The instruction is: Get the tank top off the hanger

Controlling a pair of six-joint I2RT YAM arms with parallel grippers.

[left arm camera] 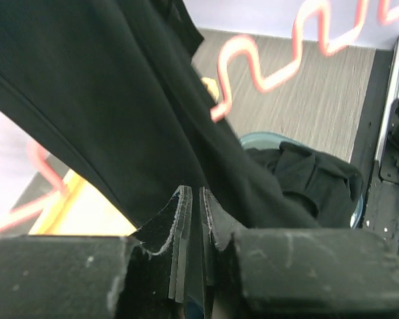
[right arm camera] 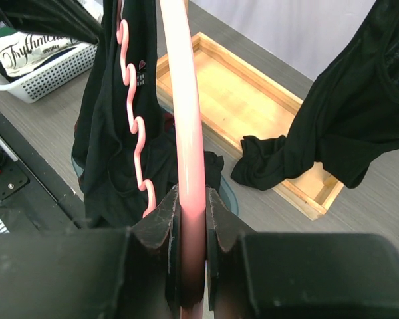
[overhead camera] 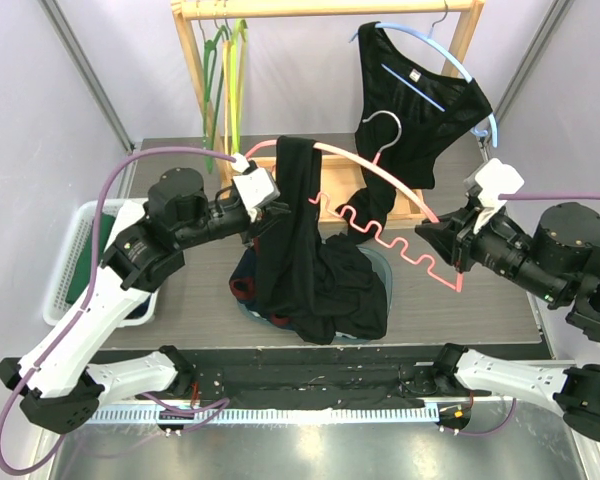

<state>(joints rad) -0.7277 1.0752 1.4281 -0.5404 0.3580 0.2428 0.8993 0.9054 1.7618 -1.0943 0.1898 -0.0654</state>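
Hanging over the middle of the tabletop (overhead camera: 460,310), the tank top (overhead camera: 300,240) drapes from the left half of the pink hanger (right arm camera: 181,100), and its lower part sags onto a heap of dark clothes (overhead camera: 350,290) in a bowl (left arm camera: 263,138) toward the near edge. The left gripper (left arm camera: 194,199) is at the cloth's left side, its jaws drawn to a narrow slit with a fold of the fabric running into it. The right gripper (right arm camera: 191,199) is clamped on the hanger's right end, closer to the right edge, and holds the hanger slanted above the table.

A wooden tray (right arm camera: 239,100) lies along the back edge behind the hanger. Above the tray, a wooden rail (overhead camera: 320,8) carries a second black top (overhead camera: 420,110) on a blue hanger (overhead camera: 450,55), which hangs close to the pink hanger's upper curve, and green hangers (overhead camera: 209,95) further left. A white basket (right arm camera: 46,80) sits beyond the left edge.

Bare tabletop shows on the near right, below the right gripper, and as a strip between the bowl and the left edge. The space behind is crowded with hanging things.
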